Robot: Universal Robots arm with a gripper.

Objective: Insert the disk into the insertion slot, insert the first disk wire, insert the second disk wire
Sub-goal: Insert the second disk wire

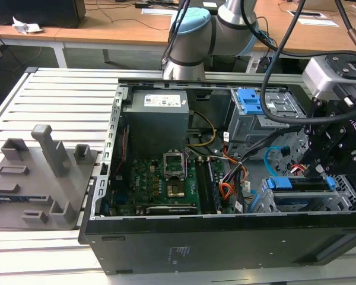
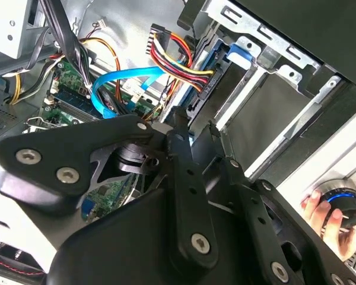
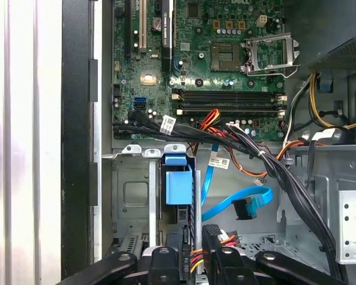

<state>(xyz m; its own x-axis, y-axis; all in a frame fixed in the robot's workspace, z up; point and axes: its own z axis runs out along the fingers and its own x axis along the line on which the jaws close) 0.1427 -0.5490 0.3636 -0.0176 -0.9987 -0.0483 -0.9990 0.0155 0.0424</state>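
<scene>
The disk [image 1: 296, 184] sits in the insertion slot [image 1: 347, 199] at the case's corner on the exterior view's right, its blue carrier [image 3: 178, 185] showing at the end. My gripper [image 1: 321, 173] hangs right over it. In both wrist views the black fingers [image 2: 179, 139] stand close together at the disk's end, part open and empty beside the black plug [image 2: 203, 89] of the first disk wire [image 2: 178, 53], a red, orange and yellow bundle. The second disk wire [image 3: 240, 205], light blue with a dark plug, lies loose beside the cage, apart from the disk.
The motherboard [image 3: 225, 59] and black cable bundles [image 3: 267, 160] fill the case floor. A taller grey cage with a blue latch [image 1: 249, 102] stands behind the slot. Grey fixtures [image 1: 41, 172] lie on the slatted table. A person's hand [image 2: 326, 217] rests on a knob outside the case.
</scene>
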